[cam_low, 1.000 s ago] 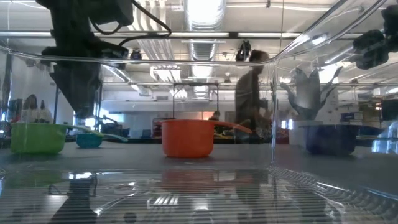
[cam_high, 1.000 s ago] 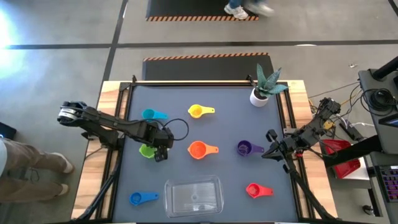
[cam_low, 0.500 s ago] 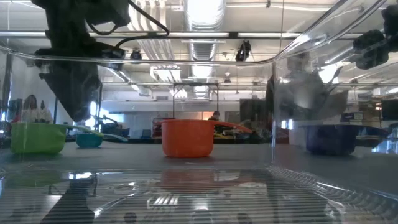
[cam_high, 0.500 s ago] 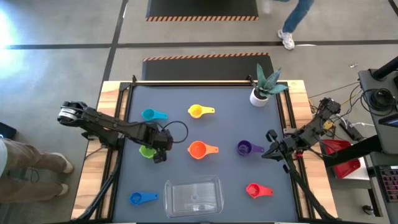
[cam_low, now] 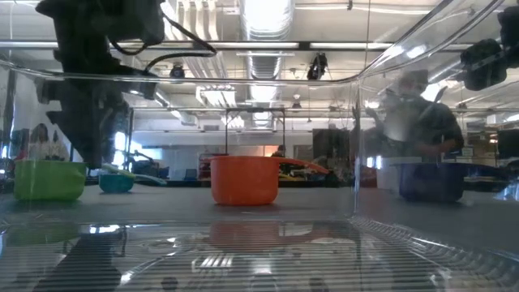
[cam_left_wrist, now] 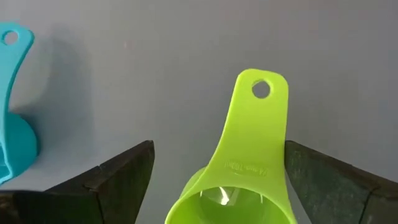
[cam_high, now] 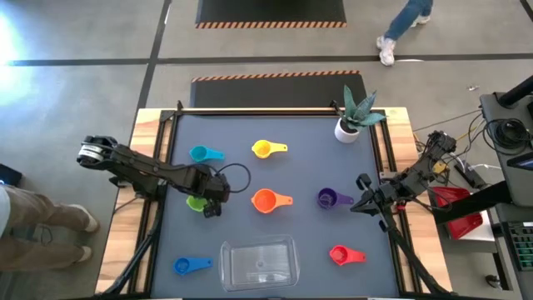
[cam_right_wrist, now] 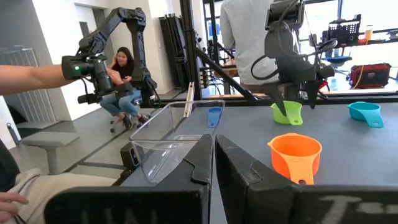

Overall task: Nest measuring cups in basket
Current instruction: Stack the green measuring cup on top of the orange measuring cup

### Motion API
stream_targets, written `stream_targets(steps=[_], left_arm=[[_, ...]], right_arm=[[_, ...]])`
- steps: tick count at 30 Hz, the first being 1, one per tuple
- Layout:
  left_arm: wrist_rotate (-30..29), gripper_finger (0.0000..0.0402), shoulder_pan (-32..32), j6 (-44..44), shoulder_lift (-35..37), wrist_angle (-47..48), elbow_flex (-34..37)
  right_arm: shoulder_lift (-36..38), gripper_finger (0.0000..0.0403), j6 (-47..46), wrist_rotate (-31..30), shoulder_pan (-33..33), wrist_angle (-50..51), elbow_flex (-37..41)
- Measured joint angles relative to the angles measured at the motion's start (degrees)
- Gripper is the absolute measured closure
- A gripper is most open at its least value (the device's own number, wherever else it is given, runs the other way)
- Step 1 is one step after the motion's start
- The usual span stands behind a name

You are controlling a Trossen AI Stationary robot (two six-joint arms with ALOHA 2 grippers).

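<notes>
Left claw (cam_left_wrist: pixel 211 171) spread astride green cup (cam_left_wrist: pixel 239 180), teal cup (cam_high: pixel 202 154) near, right claw (cam_high: pixel 360 202) pressed together beside purple cup (cam_high: pixel 330 198)

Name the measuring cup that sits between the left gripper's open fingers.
The green cup: it alone lies between the left gripper fingers; the other cups sit apart.

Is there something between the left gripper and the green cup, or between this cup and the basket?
Nothing visible. The left gripper is open directly over the green cup, fingers on both sides. The table between this cup and the basket is bare.
</notes>
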State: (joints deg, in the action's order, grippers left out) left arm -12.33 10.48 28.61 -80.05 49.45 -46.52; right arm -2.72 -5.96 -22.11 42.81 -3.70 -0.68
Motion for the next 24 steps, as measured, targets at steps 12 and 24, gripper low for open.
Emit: stream_targets(steps=[12, 24], left_arm=[[0.78, 0.0068, 0.00, 0.34, -0.02, -2.96, 2.44], [0.87, 0.0098, 0.00, -0.46, -0.02, -3.60, 2.27]], right_arm=[[0.00, 0.0394, 0.00, 0.02, 0.01, 0.00, 0.00], [0.00, 0.0394, 0.00, 0.00, 0.02, 0.02, 0.02]])
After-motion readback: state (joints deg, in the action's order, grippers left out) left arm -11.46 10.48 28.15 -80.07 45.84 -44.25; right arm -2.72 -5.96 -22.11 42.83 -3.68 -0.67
